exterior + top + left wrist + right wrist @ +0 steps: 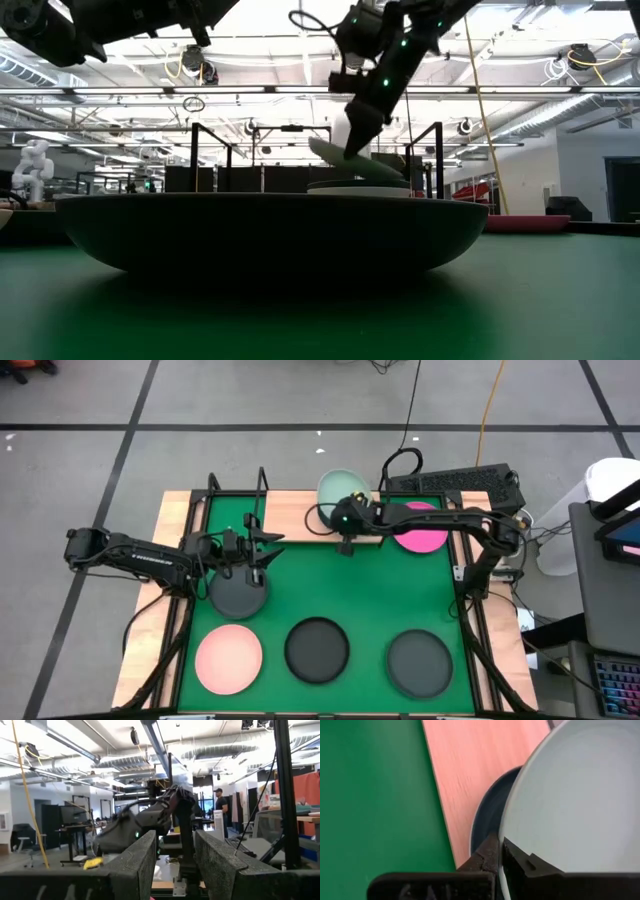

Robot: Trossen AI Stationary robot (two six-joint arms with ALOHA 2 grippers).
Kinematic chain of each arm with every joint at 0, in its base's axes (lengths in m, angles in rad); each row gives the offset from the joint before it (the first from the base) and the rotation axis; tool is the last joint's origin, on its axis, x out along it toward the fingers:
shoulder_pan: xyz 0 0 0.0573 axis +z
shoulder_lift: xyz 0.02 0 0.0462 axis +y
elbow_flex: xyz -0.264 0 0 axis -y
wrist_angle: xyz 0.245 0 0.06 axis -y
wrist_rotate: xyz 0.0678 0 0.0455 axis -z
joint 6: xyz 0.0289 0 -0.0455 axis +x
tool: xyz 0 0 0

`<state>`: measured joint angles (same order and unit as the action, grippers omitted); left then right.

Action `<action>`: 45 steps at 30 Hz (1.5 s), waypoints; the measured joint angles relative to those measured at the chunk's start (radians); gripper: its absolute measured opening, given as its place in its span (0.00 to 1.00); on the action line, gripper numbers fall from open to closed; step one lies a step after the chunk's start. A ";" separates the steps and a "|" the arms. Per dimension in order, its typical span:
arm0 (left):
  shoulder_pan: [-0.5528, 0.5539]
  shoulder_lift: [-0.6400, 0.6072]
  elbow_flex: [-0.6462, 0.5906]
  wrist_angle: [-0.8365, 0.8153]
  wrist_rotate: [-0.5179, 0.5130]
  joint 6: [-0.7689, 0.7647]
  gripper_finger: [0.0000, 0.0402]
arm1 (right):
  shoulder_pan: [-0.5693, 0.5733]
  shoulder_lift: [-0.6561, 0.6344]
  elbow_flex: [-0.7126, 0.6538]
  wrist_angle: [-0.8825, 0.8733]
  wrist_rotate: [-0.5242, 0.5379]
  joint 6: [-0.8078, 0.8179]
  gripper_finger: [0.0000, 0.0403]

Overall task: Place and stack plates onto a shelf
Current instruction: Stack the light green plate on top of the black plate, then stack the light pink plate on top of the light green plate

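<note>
Green mat (pixel 350 585): it covers most of the counter (pixel 170 520), and the loose plates lie on it.
Shelf (pixel 290 520): a light-wood board at the far edge of the mat, with black wire uprights.
Plates on the mat: light pink plate (pixel 229 659), black plate (pixel 317 650), dark grey plate (pixel 419 663) in the near row; magenta plate (pixel 421 528) at the far right.
Pale green plate (pixel 580 805): tilted above a dark plate (pixel 487 822) that lies on the shelf.
Right end effector (pixel 500 855): closed on the rim of the pale green plate.
Left end effector (pixel 262 557): fingers (pixel 220 865) apart, holding nothing, over another dark plate (pixel 238 595).
</note>
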<state>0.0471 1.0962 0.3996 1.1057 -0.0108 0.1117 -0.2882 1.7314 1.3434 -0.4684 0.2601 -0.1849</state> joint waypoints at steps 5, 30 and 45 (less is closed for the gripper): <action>0.000 0.000 0.000 0.000 0.000 0.014 0.36 | -0.007 0.019 0.000 -0.022 -0.001 0.004 0.05; -0.003 0.000 0.000 -0.061 0.001 -0.014 0.36 | 0.244 -0.476 -0.145 0.042 0.003 0.098 0.26; -0.023 0.030 0.290 -0.928 -0.197 -0.114 0.36 | 0.422 -0.862 -0.676 0.624 0.032 -0.031 0.26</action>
<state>0.0240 1.1259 0.6900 0.1779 -0.2082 -0.0022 0.1341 0.8695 0.6670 0.1554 0.2916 -0.2156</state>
